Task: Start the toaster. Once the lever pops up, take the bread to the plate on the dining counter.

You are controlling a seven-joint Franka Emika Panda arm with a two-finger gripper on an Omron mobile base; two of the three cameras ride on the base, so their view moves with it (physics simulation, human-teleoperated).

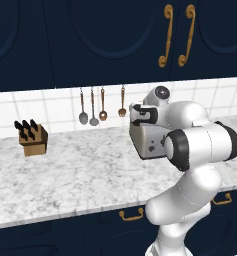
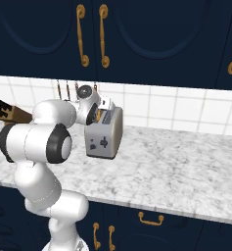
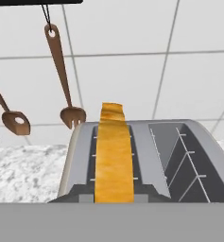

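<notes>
From my remote station, I cannot tell how the jaws stand: the gripper (image 1: 136, 116) hangs at the top of the toaster (image 1: 151, 141), and the fingertips are hidden from me in all three views. Whether they touch the bread (image 3: 113, 156) I cannot say.

In the hand view, I look straight down the toaster's length. The bread stands upright on edge in the left slot, its golden-brown crust facing the camera and rising above the slot's rim. The right slot beside it shows its bare wire guides.

From the right base view, the silver-grey toaster (image 2: 105, 133) sits on the marble worktop (image 2: 176, 171) near the tiled wall, its end face turned toward me with the lever (image 2: 104, 142) and a small dark dial (image 2: 92, 145) side by side. A strip of the bread's orange crust (image 2: 106, 116) shows at the toaster's top, just beside the white hand.

Farther out in the left base view, four utensils (image 1: 93, 107) hang on the white tile behind the toaster's left, and a wooden knife block (image 1: 32, 138) stands well apart at the far left of the worktop. Navy cabinets with gold handles (image 1: 176, 36) run above.
</notes>
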